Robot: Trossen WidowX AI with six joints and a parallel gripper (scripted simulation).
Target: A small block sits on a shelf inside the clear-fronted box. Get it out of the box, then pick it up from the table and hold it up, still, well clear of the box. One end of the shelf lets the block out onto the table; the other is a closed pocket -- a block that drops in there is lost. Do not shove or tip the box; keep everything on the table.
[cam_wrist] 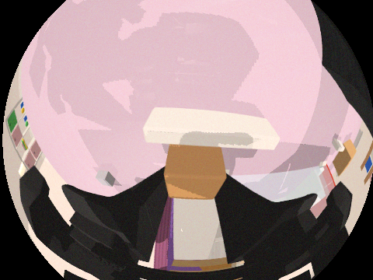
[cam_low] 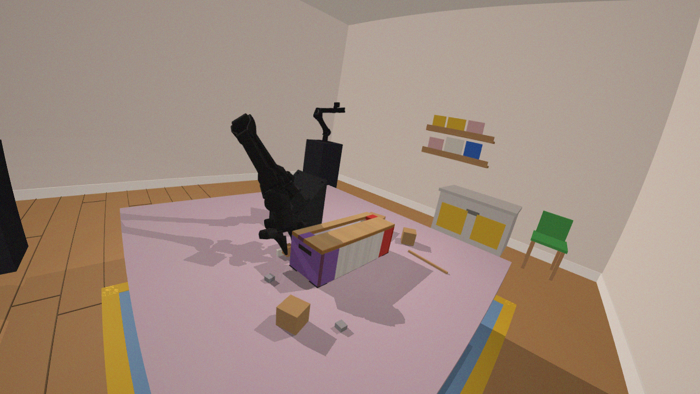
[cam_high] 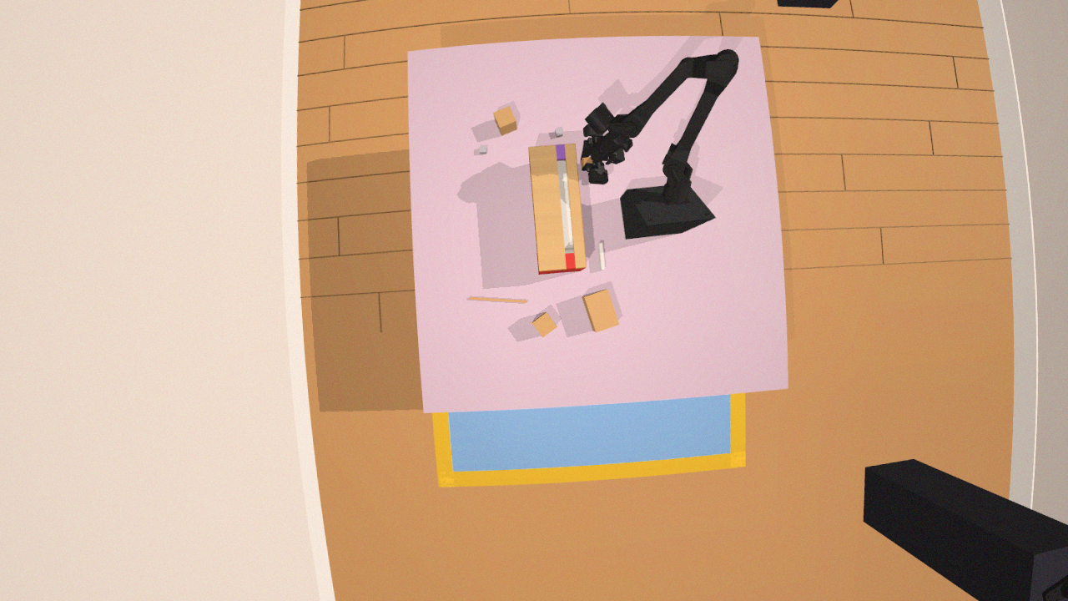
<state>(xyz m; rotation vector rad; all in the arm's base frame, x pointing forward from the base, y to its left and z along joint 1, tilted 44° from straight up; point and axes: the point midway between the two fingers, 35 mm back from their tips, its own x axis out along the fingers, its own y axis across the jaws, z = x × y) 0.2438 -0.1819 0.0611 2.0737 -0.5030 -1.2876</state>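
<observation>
My gripper (cam_high: 588,162) (cam_wrist: 192,171) is shut on the small wooden block, at the purple end of the box's front. The block (cam_wrist: 194,161) also shows as an orange patch in the exterior view (cam_low: 287,249). It is outside the box (cam_high: 548,213) (cam_low: 359,258); whether it touches the table cannot be told. A white bar (cam_wrist: 210,120) (cam_low: 280,253) lies just beyond the block in the wrist view. The box stands upright, with a purple end (cam_low: 305,259) and a red end (cam_low: 386,241). Its shelf is mostly hidden.
Wooden cubes (cam_high: 505,119) (cam_high: 601,310) (cam_high: 544,324) stand past the box's two ends. Small grey cubes (cam_high: 558,131) (cam_high: 483,150) lie near the purple end. A thin stick (cam_high: 496,300) (cam_low: 428,261) lies past the red end. Another white bar (cam_high: 602,255) lies before the box.
</observation>
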